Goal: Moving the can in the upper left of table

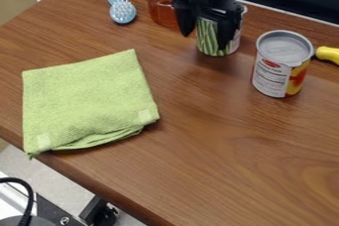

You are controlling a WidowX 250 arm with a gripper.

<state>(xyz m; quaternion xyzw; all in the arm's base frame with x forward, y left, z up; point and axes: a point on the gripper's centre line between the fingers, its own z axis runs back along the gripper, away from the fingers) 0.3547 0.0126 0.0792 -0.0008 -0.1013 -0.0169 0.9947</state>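
Observation:
Near the table's top edge, the black gripper [208, 32] hangs with its fingers spread apart. It overlaps a can with green stripes [210, 46], which stands upright. One finger is at the can's left side and the other crosses in front of its right part; whether they touch it I cannot tell. A second can [271, 74], with a red, yellow and white label and a grey top, stands upright to the right of the gripper, apart from it.
An orange see-through container [161, 3] stands just left of the gripper. Farther left lies a light-blue brush [122, 11]. A folded green cloth [86, 101] covers the left of the wooden table [218, 160]. A yellow handle [328, 54] is at the right edge.

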